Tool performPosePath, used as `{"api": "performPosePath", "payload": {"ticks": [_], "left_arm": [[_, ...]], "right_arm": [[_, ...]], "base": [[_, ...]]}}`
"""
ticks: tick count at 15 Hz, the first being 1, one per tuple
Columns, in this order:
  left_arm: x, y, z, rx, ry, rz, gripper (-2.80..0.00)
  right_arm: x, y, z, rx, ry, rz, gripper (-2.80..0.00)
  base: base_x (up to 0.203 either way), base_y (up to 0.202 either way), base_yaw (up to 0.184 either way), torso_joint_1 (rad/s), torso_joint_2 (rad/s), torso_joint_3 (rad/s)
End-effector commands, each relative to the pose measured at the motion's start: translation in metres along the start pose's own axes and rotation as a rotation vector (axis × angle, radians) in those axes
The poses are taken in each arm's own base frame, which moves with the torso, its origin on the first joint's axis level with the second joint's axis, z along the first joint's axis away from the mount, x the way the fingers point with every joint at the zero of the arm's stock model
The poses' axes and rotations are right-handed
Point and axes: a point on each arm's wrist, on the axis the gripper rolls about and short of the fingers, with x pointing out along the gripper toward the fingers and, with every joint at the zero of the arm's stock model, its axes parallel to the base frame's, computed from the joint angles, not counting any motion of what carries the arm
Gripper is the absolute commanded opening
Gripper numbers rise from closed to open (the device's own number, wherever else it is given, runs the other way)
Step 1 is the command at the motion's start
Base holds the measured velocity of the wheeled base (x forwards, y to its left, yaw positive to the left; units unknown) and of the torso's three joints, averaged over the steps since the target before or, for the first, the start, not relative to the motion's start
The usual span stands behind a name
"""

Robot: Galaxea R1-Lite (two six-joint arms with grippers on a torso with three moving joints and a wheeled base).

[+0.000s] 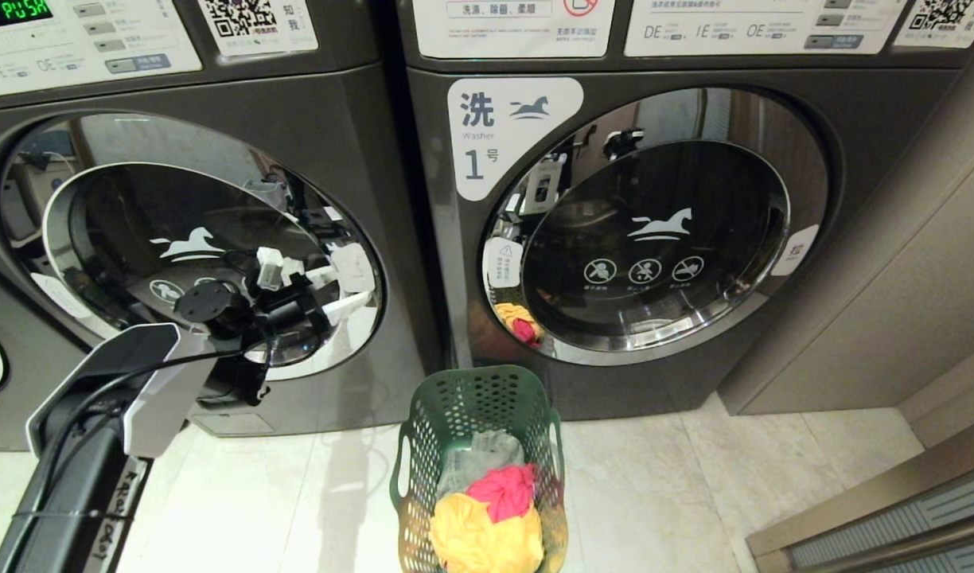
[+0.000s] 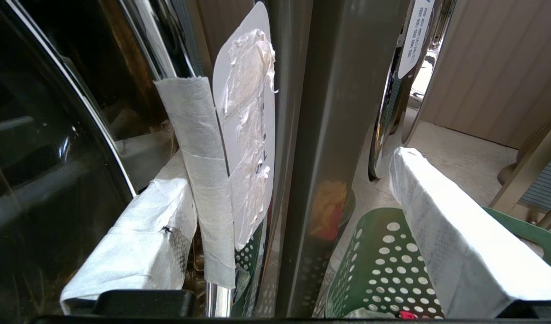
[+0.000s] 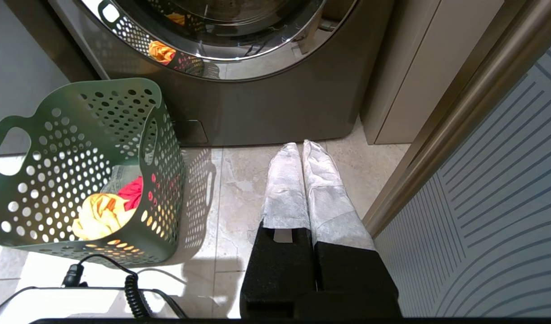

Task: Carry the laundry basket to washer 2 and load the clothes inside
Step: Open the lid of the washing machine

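**Left gripper at the door edge of washer 2, basket on the floor**

Showed the left gripper [image 1: 336,290] raised on its arm against the right-hand edge of the round door [image 1: 192,239] of washer 2 [image 1: 336,103], the machine standing left of the washer labelled "1" [image 1: 853,111]. Found its jaws wide apart and holding nothing. In the left wrist view, placed one white-wrapped finger [image 2: 136,243] on the glass side of the door and the other over the basket, with a white-taped strip [image 2: 203,180] on the door edge standing between them, just beside the glass-side finger; could not tell whether finger and strip touched. Found the door open, swung out from the washer front.

Located the laundry basket [image 1: 463,398] upright on the tiled floor [image 1: 654,477], in front of the seam between the two machines and nearer the washer labelled "1". Contained all the clothes: the yellow garment [image 1: 483,537] nearest the camera, the pink-red garment [image 1: 503,489] against it, and the grey garment [image 1: 483,454] behind.

Showed the right gripper [image 3: 302,146] only in its own wrist view, hanging high over the floor to the right of the basket, well apart from it, jaws pressed together on nothing.
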Motion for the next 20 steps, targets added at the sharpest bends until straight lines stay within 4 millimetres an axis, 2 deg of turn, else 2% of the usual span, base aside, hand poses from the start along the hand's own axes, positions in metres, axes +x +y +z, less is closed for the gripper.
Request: {"api": "performPosePath", "payload": {"ticks": [1, 7, 15, 20], "left_arm": [[0.007, -0.004, -0.001, 0.004, -0.005, -0.025, 0.0], [0.028, -0.015, -0.006, -0.003, -0.012, -0.09, 0.0], [0.034, -0.019, 0.009, 0.01, -0.003, -0.156, 0.0], [0.025, -0.036, 0.009, -0.025, 0.042, -0.156, 0.0]], "right_arm": [[0.0, 0.0, 0.0, 0.0, 0.002, 0.001, -2.8], [0.0, 0.0, 0.0, 0.0, 0.0, 0.001, -2.8], [0.0, 0.0, 0.0, 0.0, 0.001, 0.002, -2.8], [0.0, 0.0, 0.0, 0.0, 0.0, 0.001, -2.8]], "base": [[0.0, 0.0, 0.0, 0.0, 0.0, 0.0], [0.0, 0.0, 0.0, 0.0, 0.0, 0.0], [0.0, 0.0, 0.0, 0.0, 0.0, 0.0], [0.0, 0.0, 0.0, 0.0, 0.0, 0.0]]}}
